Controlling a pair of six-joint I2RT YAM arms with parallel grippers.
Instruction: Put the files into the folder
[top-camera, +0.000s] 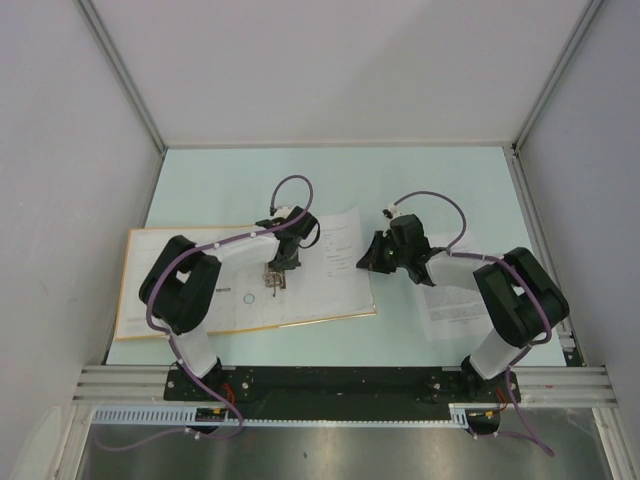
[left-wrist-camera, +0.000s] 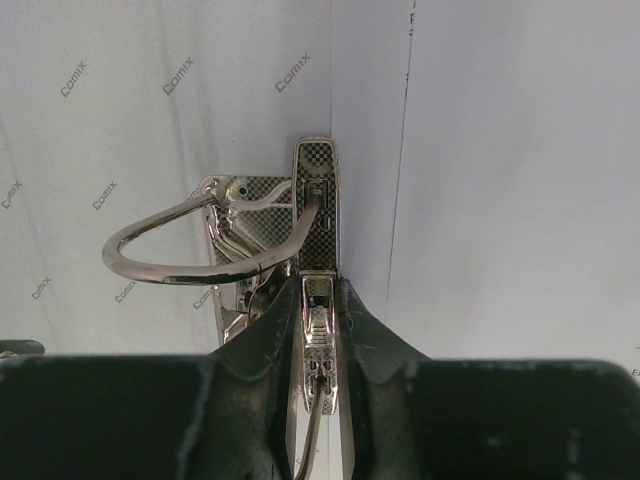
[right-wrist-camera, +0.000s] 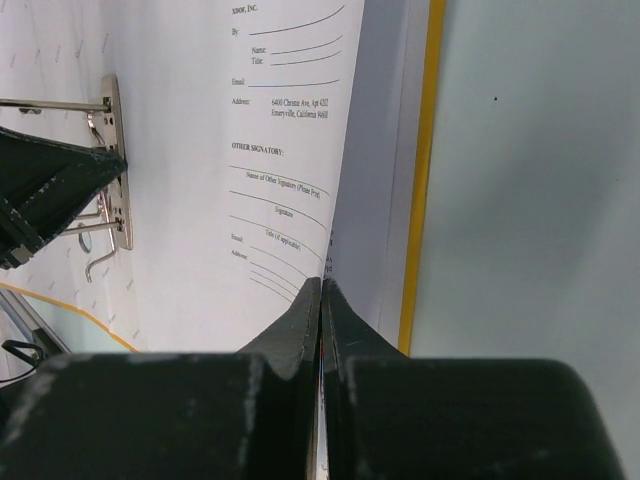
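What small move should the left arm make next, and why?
Probably tip the lever to open the ring, which looks closed: the left fingers flank the lever, and the right fingers pinch a sheet not yet threaded.

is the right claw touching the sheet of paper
Touching. The right wrist view shows the right claw shut, with the edge of the sheet pinched between its fingertips.

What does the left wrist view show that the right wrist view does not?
Only the left wrist view: the lever gripped by the left tool, and readable Comix marks. Only the right wrist view: the printed sheet, the right tool shut on its edge, the folder with its yellow edge, and the table. Both: the metal ring mechanism on the folder's pale inside.
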